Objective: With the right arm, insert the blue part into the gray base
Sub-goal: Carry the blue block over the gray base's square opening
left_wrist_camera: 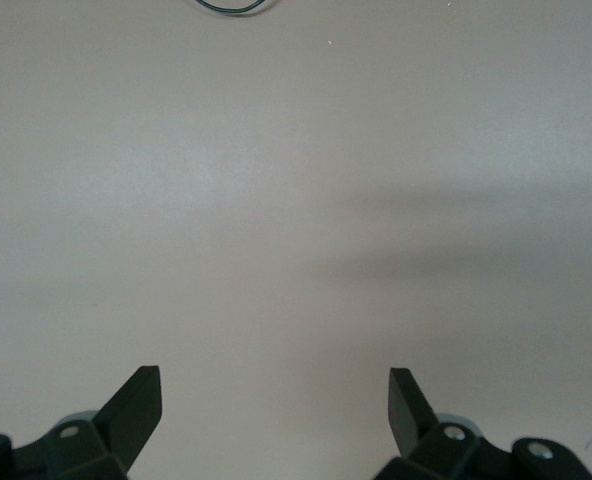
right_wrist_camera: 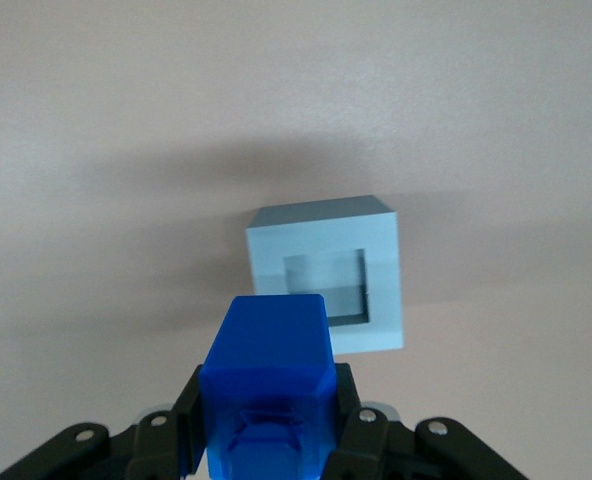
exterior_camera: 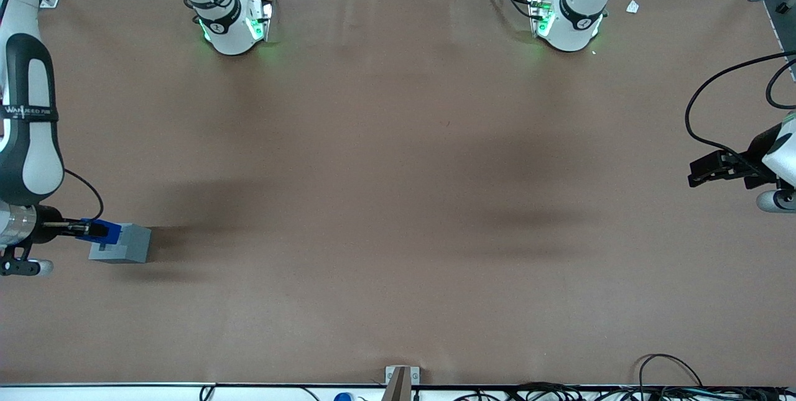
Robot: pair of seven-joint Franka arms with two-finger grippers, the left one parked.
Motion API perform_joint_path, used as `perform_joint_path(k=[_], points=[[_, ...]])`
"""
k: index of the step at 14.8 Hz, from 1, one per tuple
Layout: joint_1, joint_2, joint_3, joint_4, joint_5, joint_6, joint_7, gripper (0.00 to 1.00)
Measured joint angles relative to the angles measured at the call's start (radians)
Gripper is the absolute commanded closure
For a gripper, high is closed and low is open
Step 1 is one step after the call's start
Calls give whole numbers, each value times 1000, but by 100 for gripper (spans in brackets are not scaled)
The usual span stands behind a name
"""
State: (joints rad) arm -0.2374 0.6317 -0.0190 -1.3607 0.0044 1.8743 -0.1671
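Brown table (exterior_camera: 398, 202), gripper (exterior_camera: 87, 228) clamping blue part (exterior_camera: 106, 231) above gray base (exterior_camera: 127, 247)

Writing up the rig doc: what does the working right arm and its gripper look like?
The right arm has white shells with black joint sections and white lettering on a black band. A silver wrist ring leads to the black two-finger gripper, near the working arm's end of the table. A thin black cable loops from forearm to wrist.

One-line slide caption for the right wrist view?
Hand shut on the blue part, held above the gray base, recess empty.
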Motion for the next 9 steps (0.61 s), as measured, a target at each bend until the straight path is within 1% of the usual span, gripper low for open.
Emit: perform_joint_path(k=[9], points=[[-24, 49, -1, 17, -3, 2, -59, 93]])
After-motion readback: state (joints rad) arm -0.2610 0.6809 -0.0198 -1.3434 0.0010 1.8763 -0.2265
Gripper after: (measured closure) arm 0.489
